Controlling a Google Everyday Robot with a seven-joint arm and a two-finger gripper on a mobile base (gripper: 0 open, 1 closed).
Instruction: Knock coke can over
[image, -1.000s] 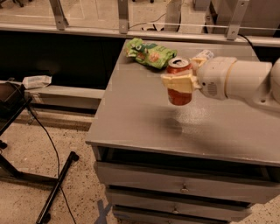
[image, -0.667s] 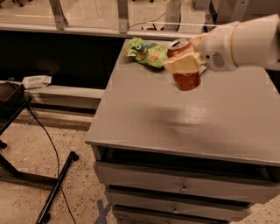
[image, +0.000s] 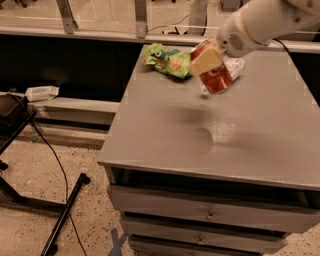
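In the upper right of the frame, our gripper (image: 206, 61) clasps the coke can (image: 218, 80), which is tilted and apparently clear of the table (image: 240, 145). We should lay it on its side on bare tabletop, away from the green bag (image: 167, 60), then release.

My gripper (image: 206, 61): clamped on the tilted can (image: 218, 80), over the table (image: 250, 145).
Left of can: green bag (image: 167, 61) blocks.
Behind can: bottle (image: 235, 67), close.
In front of can: table surface free for me.
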